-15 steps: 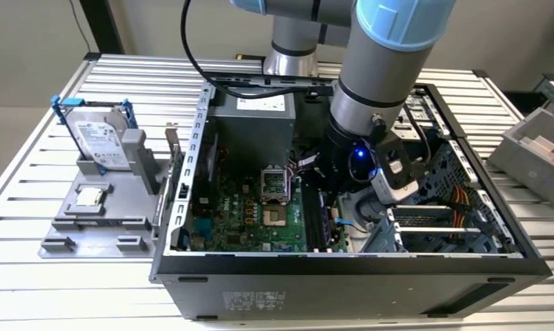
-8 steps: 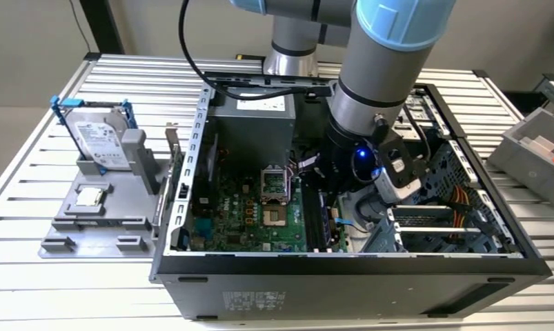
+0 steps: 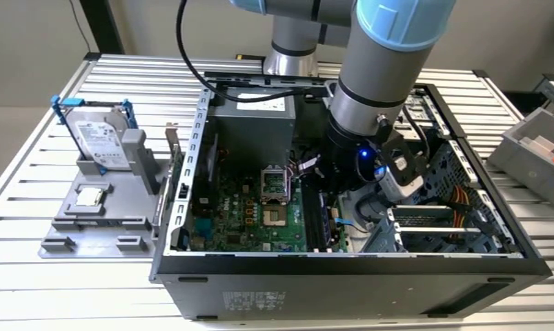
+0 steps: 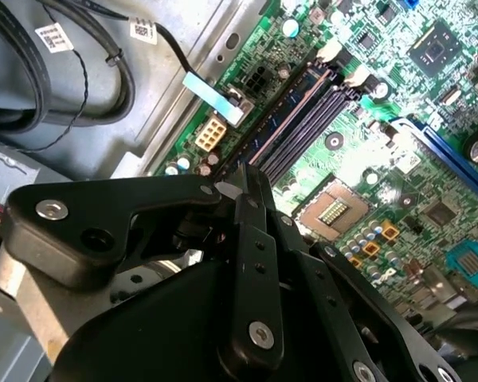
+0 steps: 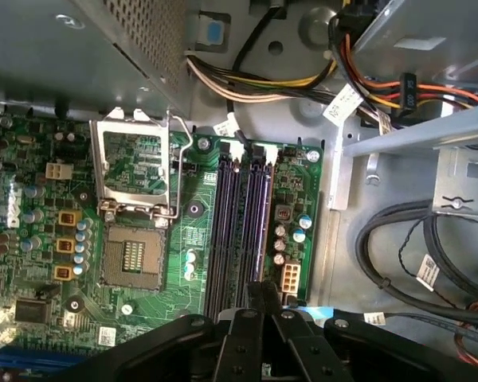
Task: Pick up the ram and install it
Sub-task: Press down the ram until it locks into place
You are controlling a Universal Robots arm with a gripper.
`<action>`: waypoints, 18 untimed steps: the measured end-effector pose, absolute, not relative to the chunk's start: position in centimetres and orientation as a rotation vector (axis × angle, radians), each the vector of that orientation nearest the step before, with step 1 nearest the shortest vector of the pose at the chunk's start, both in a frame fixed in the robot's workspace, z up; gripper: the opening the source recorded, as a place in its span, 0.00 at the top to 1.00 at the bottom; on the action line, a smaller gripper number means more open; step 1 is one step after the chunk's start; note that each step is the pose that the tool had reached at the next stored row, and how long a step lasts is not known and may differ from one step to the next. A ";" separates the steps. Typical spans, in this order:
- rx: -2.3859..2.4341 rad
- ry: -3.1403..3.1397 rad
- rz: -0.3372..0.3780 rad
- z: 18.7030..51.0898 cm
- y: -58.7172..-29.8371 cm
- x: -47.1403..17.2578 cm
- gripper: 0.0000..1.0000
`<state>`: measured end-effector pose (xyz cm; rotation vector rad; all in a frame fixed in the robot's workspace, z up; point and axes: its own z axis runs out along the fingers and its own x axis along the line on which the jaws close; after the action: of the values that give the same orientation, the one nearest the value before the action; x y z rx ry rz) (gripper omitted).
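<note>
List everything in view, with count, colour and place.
computer case: one, black, open, mid-table
motherboard: one, green, inside the case
memory slots: several, dark, side by side on the motherboard
CPU socket: one, silver, beside the slots
fixture: one, grey, exterior view's left
hard drive: one, silver in a blue frame, upright on the fixture
square chip: one, silver, on the fixture
bin: one, grey, exterior view's right
table: one, silver, slatted
arm: one, grey and light blue, reaching into the case
gripper: one, black, over one end of the slots

Motherboard [image 3: 249, 214] inside case [image 3: 350, 276] on table [image 3: 37, 289].
</note>
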<state>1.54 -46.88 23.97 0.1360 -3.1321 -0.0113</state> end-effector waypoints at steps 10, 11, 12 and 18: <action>0.249 -3.125 -0.026 24.0 -46.9 1.5 1.00; 0.254 -3.125 -0.026 24.0 -46.9 1.5 1.00; 0.259 -3.124 -0.026 24.0 -46.9 1.5 1.00; 0.306 -3.120 -0.026 24.0 -46.9 1.5 1.00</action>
<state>1.54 -46.87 23.97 0.3063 -3.1196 -0.0259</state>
